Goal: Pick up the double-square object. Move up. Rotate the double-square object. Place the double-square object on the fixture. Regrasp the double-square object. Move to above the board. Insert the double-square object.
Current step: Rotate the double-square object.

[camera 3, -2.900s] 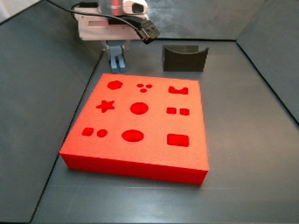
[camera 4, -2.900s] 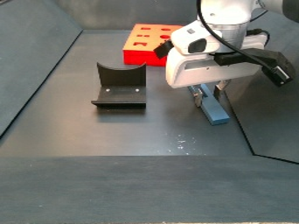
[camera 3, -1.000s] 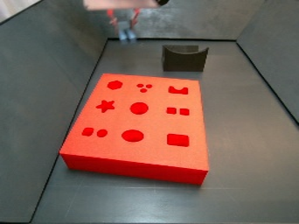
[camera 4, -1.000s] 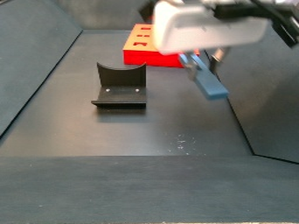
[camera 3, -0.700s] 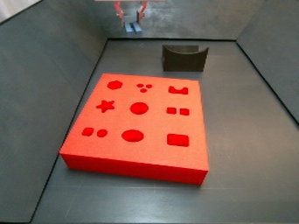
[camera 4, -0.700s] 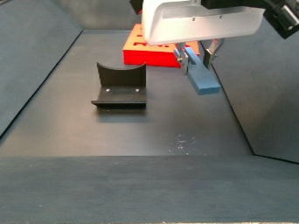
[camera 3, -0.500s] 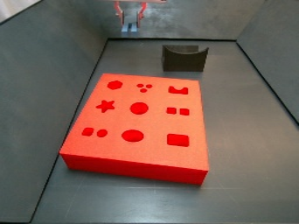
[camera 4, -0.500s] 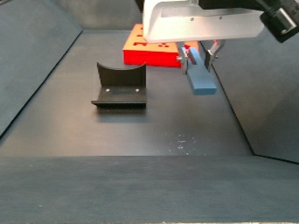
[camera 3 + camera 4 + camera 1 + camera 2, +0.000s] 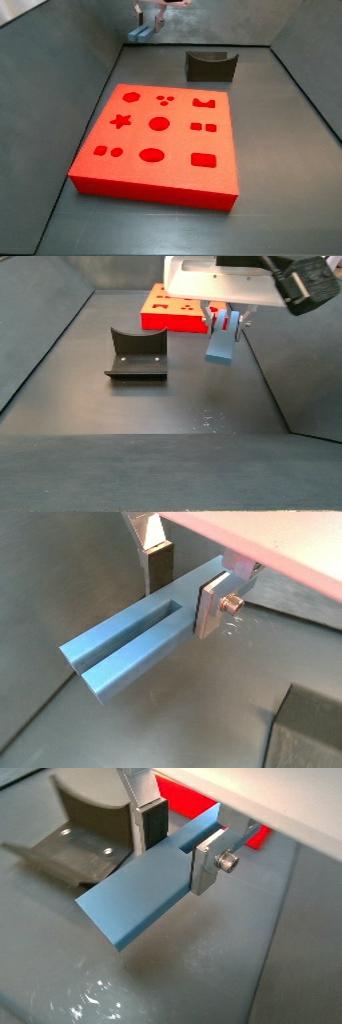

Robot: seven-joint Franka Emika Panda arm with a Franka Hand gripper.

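The double-square object (image 9: 222, 344), a slim blue-grey block with a long groove (image 9: 134, 637), hangs in the air with my gripper (image 9: 226, 318) shut around its middle. In both wrist views the silver fingers (image 9: 211, 604) press its two sides, and the gripper (image 9: 179, 843) sits over the block (image 9: 150, 896). In a side view the block (image 9: 142, 34) is near the back wall under the gripper (image 9: 148, 20). The dark notched fixture (image 9: 135, 353) stands on the floor to the side, apart from the block. The red board (image 9: 160, 130) lies flat with its cutouts facing up.
Grey walls slope up around the dark floor (image 9: 160, 406). In a wrist view the fixture (image 9: 83, 830) and a corner of the board (image 9: 198, 813) show beyond the held block. The board (image 9: 168, 311) lies behind the gripper in a side view.
The gripper rose off the floor with the block in it. Over the last second the block has turned in the air, its ends swinging round.
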